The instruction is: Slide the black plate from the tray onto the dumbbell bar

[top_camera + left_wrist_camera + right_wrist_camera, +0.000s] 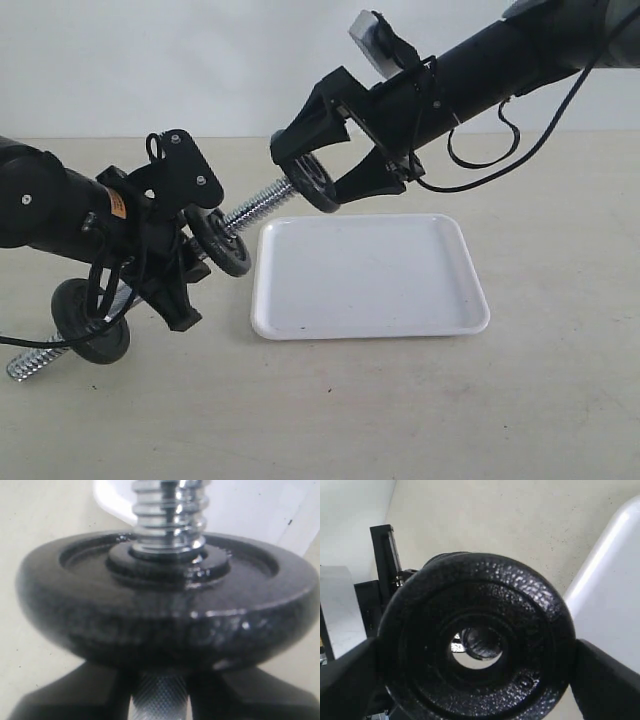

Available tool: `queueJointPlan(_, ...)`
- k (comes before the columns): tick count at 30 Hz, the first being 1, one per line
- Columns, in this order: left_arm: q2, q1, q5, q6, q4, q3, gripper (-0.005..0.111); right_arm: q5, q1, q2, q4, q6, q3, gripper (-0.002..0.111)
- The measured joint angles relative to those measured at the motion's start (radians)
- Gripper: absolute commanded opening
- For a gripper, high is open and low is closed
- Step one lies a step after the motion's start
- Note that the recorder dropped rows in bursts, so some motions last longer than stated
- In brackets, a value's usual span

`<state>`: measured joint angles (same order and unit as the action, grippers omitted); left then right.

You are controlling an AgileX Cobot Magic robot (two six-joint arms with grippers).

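Black plate (315, 183) is off the tray (370, 328) and up in the air, clamped rim to rim by my right hand (315, 172), standing on edge. It sits right at the raised threaded tip of the dumbbell bar (260, 205). In the right wrist view the bar's end shows through the plate's centre hole, roughly lined up; I can't tell if the tip has entered. My left hand (185, 240) is closed on the bar's knurled middle and holds it tilted, upper end toward the plate. An inner disc (228, 250) sits on the bar just above that grip, and it fills the left wrist view with thread rising out of it. A lower disc (90, 320) sits near the bar's bottom end, by the worktop (560, 400). White tray lies flat on the worktop, below and beside the plate.
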<state>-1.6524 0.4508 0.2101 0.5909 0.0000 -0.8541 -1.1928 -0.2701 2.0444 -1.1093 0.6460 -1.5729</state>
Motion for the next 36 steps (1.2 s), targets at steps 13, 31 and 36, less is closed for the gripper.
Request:
queueJointPlan(13,0.0,0.0,-0.001,-0.003,0.0,0.0,0.004,0.004,0.0,0.001,0.011,0.0,0.0,0.0)
queueJointPlan(31,0.0,0.061,0.074,-0.023,0.0,0.0,0.004,-0.022,0.0,0.007,0.061,0.0,0.0,0.0)
queueJointPlan(36,0.0,0.061,0.074,-0.023,0.0,0.0,0.004,-0.022,0.0,0.007,0.061,-0.003,0.0,0.0)
